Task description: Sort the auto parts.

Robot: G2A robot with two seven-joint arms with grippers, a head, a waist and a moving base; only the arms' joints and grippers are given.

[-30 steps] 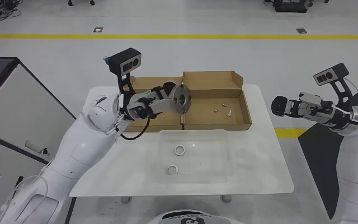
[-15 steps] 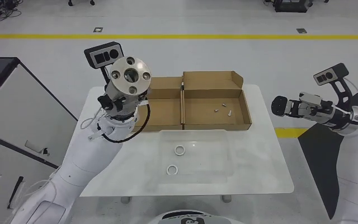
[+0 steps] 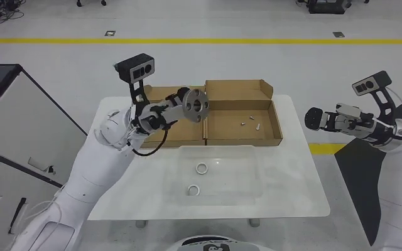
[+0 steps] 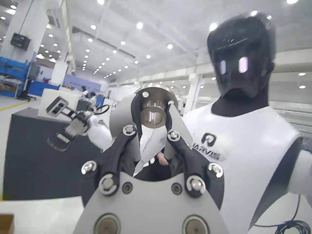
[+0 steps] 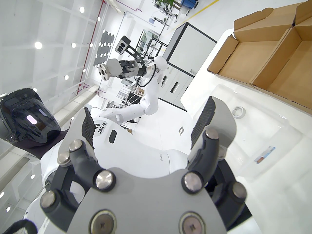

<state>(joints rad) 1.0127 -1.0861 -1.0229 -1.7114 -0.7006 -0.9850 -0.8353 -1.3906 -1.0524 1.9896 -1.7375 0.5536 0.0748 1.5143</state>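
The left gripper (image 3: 181, 110) is closed on the metal hub (image 3: 195, 105) and holds it over the left cardboard box (image 3: 188, 133), probably to sort it there. The right gripper (image 3: 313, 117) hangs wide open and empty, off the table (image 3: 295, 182).

Above the left cardboard box (image 3: 182, 133), the left gripper (image 3: 181, 110) and its clamped metal hub (image 3: 195, 106) block the way down; the right box (image 3: 232, 125) and the clear tray (image 3: 242, 185) stand open from above.
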